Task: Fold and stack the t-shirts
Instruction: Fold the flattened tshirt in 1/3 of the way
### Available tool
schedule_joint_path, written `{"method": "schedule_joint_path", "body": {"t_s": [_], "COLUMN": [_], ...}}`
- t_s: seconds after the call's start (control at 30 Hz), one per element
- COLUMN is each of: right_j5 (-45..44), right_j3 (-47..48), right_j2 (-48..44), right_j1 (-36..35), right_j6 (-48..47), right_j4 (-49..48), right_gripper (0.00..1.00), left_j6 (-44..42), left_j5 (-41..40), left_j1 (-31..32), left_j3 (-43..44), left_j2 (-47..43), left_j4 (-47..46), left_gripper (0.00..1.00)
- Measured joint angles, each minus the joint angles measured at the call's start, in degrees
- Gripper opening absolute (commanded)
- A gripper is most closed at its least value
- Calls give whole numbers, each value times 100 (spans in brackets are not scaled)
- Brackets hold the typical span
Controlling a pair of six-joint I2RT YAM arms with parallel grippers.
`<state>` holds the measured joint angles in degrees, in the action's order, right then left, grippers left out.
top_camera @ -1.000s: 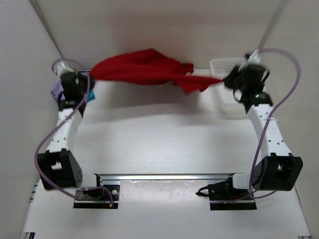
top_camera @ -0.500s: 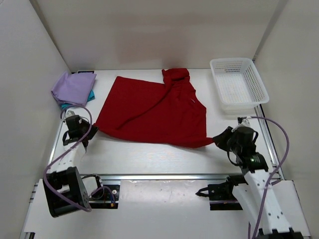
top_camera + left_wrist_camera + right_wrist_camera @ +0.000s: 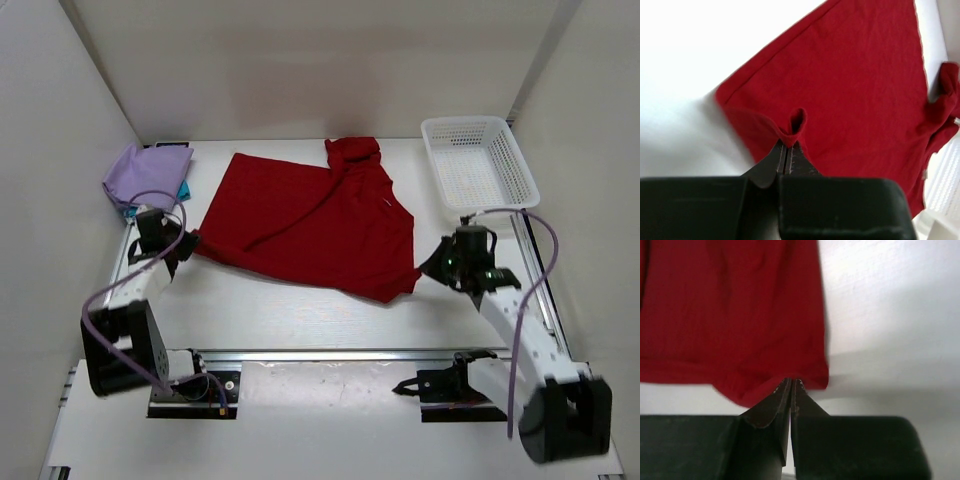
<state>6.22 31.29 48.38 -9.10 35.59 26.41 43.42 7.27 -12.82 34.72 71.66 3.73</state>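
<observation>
The deep red t-shirt point(image 3: 310, 225) lies spread across the middle of the table, with its upper part bunched at the far edge. My left gripper point(image 3: 190, 243) is shut on the shirt's near left corner; the left wrist view shows a small fold of red cloth point(image 3: 796, 122) pinched at the tips point(image 3: 788, 145). At the near right corner, my right gripper point(image 3: 425, 272) is shut on the hem, with the red fabric point(image 3: 730, 305) filling that wrist view above the tips point(image 3: 791, 382). A folded lavender t-shirt point(image 3: 148, 175) sits at the far left on top of a teal one point(image 3: 182, 189).
A white mesh basket point(image 3: 478, 165) stands at the far right corner, just beyond the right arm. White walls close in the left, back and right sides. A metal rail point(image 3: 330, 353) runs along the near edge between the arm bases.
The red shirt, held stretched in the air at the back a second ago, now lies flat on the table. Both grippers came down and toward the near side, then eased slightly back, still gripping its corners.
</observation>
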Motion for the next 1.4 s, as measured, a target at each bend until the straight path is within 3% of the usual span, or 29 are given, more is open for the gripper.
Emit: {"method": "schedule_joint_path", "body": {"t_s": [0.13, 0.37, 0.63, 0.7, 0.77, 0.8, 0.83, 0.87, 1.0, 1.07, 1.13, 1.3, 1.4], "right_j5": [31, 271, 354, 354, 356, 358, 354, 352, 334, 321, 280, 258, 267], "right_j3": [1064, 3171, 5372, 5827, 6199, 6330, 6417, 6446, 6266, 5571, 4400, 2236, 1300], "right_j2": [1753, 3943, 5954, 6345, 6677, 6800, 6885, 6922, 6747, 6214, 5305, 3436, 2990], "right_j1": [177, 367, 551, 555, 560, 560, 560, 562, 568, 551, 494, 205, 46], "right_j6": [-256, -525, -787, -870, -909, -929, -955, -966, -1036, -1003, -876, -660, -597], "right_j4": [-575, -1257, -914, -710, -557, -485, -439, -409, -372, -632, -1108, -1838, -2218], "right_gripper": [0, 0, 0, 0, 10, 18, 27, 34, 36, 11, 0, 2, 17], "left_j6": [125, 210, 177, 131, 68, 37, 11, -9, -107, -155, -166, -44, 151], "left_j5": [-46, -87, -127, -120, -81, -70, -59, -57, -92, -153, -210, -55, 173], "left_j1": [68, 66, 144, 166, 170, 170, 170, 170, 170, 173, 179, 31, -262], "left_j3": [863, 1777, 2763, 2988, 3067, 3067, 3064, 3064, 2879, 2511, 2004, 822, 269], "left_j2": [1016, 2205, 3322, 3552, 3674, 3692, 3696, 3687, 3407, 2964, 2389, 1506, 1574], "left_j4": [-107, -247, -149, -98, -90, -70, -39, -28, -42, -131, -262, -647, -804], "left_gripper": [0, 0, 0, 15, 27, 37, 39, 42, 41, 41, 38, 39, 42]}}
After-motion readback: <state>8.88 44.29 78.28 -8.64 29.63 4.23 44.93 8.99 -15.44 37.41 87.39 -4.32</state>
